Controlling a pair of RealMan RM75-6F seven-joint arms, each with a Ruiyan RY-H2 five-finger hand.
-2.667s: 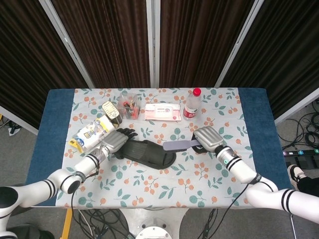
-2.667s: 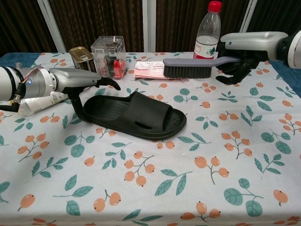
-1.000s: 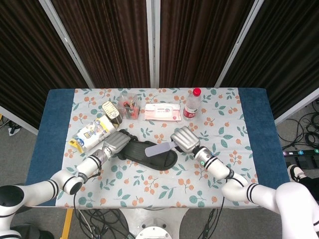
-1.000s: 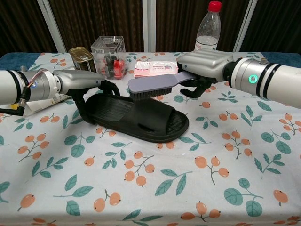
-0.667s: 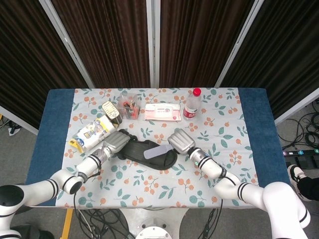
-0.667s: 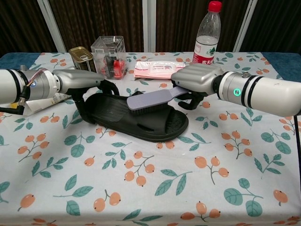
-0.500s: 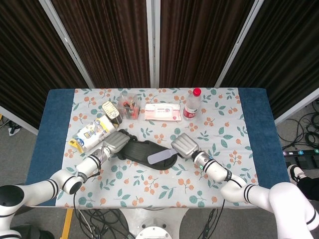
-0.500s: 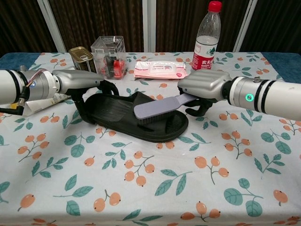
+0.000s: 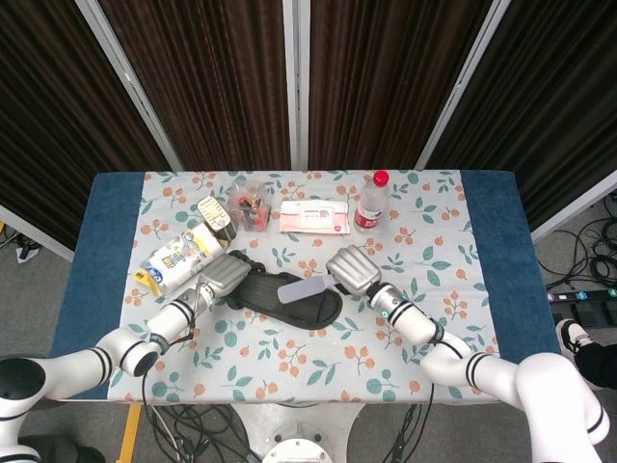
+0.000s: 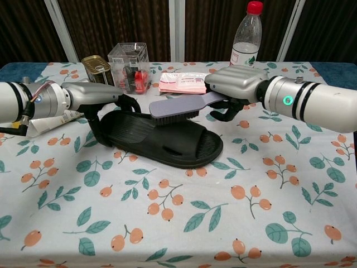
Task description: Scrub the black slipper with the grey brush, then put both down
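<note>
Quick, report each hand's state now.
Left hand: grips the slipper at its heel.
Right hand: holds the brush by its handle.

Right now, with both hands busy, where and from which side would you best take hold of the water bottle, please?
Probably the bottle is best gripped around its straight body below the red cap, coming from the right: it stands upright at the table's far edge, and the wipes pack lies to its left.

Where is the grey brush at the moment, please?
In the chest view the grey brush sits centre, held by the right hand, over the strap of the black slipper, whose heel end the left hand grips.
</note>
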